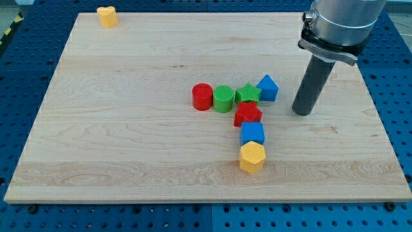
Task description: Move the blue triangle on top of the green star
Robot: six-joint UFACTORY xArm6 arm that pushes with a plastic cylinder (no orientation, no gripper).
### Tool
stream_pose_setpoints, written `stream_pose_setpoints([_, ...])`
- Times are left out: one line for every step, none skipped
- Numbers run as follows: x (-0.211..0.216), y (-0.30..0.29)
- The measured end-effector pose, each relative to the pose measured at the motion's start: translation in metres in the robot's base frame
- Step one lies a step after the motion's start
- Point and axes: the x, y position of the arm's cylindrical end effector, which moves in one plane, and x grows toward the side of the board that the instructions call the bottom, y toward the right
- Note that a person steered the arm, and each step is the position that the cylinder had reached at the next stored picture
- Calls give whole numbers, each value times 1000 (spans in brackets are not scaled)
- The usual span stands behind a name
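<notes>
The blue triangle sits just right of centre on the wooden board, touching the upper right side of the green star. My tip rests on the board to the right of the blue triangle, a short gap away and slightly lower in the view. The rod rises up to the arm's grey body at the view's top right.
A green cylinder and a red cylinder line up left of the star. A red star, a blue cube and a yellow hexagon run downward below it. A yellow block sits at the top left corner.
</notes>
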Motion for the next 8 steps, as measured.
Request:
stream_pose_setpoints([0,-9])
stream_pose_setpoints([0,-10])
stream_pose_setpoints([-1,-11])
stream_pose_setpoints([-11,-18])
stream_pose_setpoints([-19,-23])
stream_pose_setpoints([-19,-29])
stream_pose_setpoints([-28,-44])
stream_pose_setpoints([-41,-52])
